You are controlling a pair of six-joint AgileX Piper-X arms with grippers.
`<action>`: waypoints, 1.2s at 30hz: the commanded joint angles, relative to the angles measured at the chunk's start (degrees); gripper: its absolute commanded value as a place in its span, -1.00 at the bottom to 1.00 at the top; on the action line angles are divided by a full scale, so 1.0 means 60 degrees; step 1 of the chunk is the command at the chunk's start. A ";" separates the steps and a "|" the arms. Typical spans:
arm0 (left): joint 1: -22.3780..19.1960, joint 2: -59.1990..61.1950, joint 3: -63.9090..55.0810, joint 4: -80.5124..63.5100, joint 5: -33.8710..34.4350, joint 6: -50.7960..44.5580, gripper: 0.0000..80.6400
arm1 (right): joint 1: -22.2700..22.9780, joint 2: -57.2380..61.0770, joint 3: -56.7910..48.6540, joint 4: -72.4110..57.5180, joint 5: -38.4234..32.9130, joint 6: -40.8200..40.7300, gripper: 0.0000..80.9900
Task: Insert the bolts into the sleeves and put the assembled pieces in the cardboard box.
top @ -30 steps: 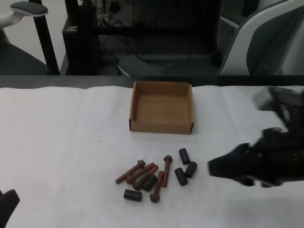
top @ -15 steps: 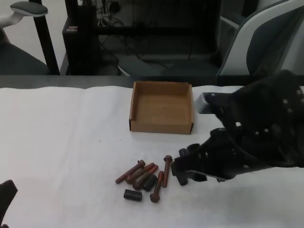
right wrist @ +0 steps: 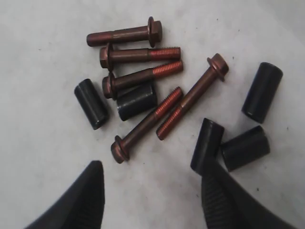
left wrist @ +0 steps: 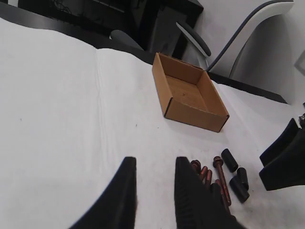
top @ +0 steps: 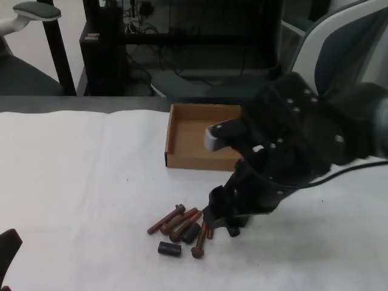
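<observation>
- Right gripper (right wrist: 153,198), fingers spread, hovers over the bolts (right wrist: 143,126) and sleeves (right wrist: 261,91) heaped near the box (top: 182,160).
- Left gripper (left wrist: 151,193) is only partly open, empty.
- Parts lie crowded: closing may catch two.

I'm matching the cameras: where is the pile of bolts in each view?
High view: bolts lie nearer than the cardboard box, beside the right end effector.
Left wrist view: bolts just past the left end effector.
Right wrist view: bolts ahead of its open end effector.
Shared landmark: black sleeves among them.
</observation>
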 commanded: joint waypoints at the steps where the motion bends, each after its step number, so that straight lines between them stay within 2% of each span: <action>1: 0.0022 -0.0037 -0.0090 -0.0114 0.0068 -0.0056 -0.27 | 0.0005 0.0539 -0.0507 0.0620 0.0085 -0.0482 0.50; 17: 0.0022 -0.0037 -0.0090 -0.0620 -0.0090 -0.0056 -0.27 | -0.0603 0.1808 -0.1010 0.0734 0.0295 -0.0786 0.50; 36: 0.0022 0.0417 -0.0090 -0.0963 -0.0376 -0.0056 -0.27 | -0.0608 0.1810 -0.1010 0.1404 -0.0160 -0.0765 0.50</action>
